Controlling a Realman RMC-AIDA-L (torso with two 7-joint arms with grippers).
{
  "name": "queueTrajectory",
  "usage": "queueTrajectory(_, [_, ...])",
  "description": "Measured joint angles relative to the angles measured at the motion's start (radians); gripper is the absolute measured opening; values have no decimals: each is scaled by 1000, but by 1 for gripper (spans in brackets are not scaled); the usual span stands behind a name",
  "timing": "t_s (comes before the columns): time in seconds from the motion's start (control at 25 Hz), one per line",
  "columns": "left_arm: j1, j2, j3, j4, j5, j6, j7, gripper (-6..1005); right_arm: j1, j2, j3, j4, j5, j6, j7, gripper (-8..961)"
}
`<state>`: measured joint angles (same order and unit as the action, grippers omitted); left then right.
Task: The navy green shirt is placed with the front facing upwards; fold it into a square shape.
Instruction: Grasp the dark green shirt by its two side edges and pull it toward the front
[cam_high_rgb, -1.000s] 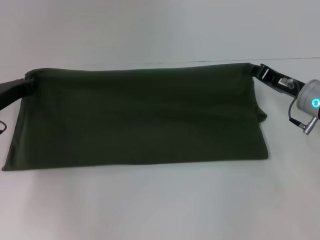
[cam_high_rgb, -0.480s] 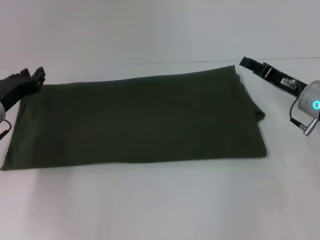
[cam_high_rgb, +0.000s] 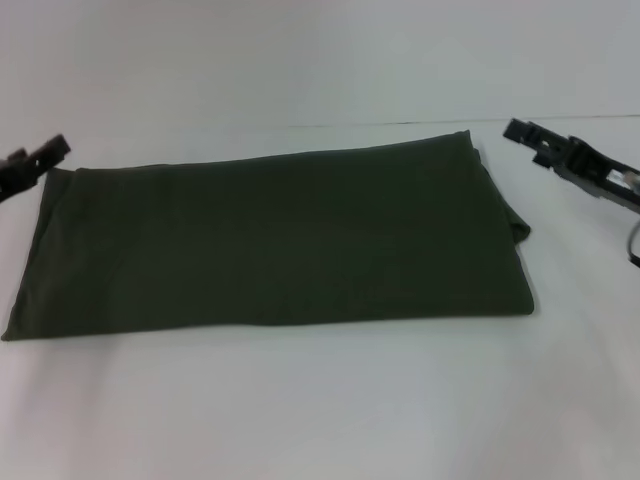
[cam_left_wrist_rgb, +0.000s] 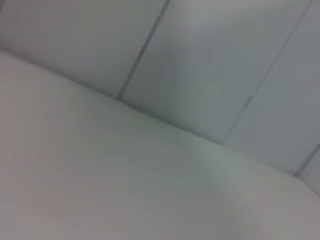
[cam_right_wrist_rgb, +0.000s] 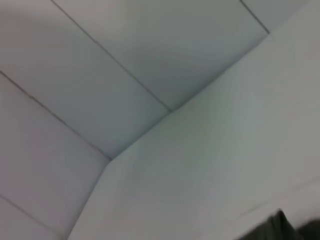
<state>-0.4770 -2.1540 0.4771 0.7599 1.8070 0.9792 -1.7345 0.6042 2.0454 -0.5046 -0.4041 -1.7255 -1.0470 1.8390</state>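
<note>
Shirt (cam_high_rgb: 280, 240) lies flat on the table (cam_high_rgb: 320, 410), folded into a wide band, back up. Both pincers have let go and drawn outward: left (cam_high_rgb: 45, 153) and right (cam_high_rgb: 522, 131) spread, empty. Crosswise folds remain.

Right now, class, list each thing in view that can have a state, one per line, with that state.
navy green shirt: folded into a wide rectangle, lying flat on the table, plain fabric up, held by neither gripper.
left gripper: empty, just off the shirt's far left corner.
right gripper: empty, apart from the shirt's far right corner.
</note>
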Motion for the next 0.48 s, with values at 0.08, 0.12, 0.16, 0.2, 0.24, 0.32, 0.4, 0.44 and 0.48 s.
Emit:
queueTrajectory(0.08, [23,16,4,83,139,88,-190,527,-27,-19,-31,-25,-28,-44,71,849])
queueTrajectory(0.12, [27,28,-2,111,204,136,-271,559,-39,-29,-43,-30,-39,-64,100,871])
queueTrajectory(0.16, [26,40,-13,128,266,194,-326,591,-48,-38,-54,-33,-51,-83,122,894])
queueTrajectory(0.2, [22,52,-29,142,317,248,-364,623,-57,-46,-62,-34,-61,-100,141,897])
queueTrajectory(0.24, [15,66,-58,160,381,319,-399,654,-63,-53,-67,-35,-72,-112,154,899])
queueTrajectory(0.32, [-2,85,-111,182,463,409,-431,718,-73,-63,-73,-35,-100,-135,175,899])
queueTrajectory(0.4, [-17,102,-145,195,530,456,-443,774,-79,-68,-74,-35,-128,-147,184,899])
queueTrajectory(0.44, [-29,113,-161,202,582,477,-449,803,-81,-69,-74,-35,-138,-150,186,899])
queueTrajectory(0.48, [-38,119,-167,207,619,485,-451,831,-83,-69,-74,-35,-146,-152,187,899])
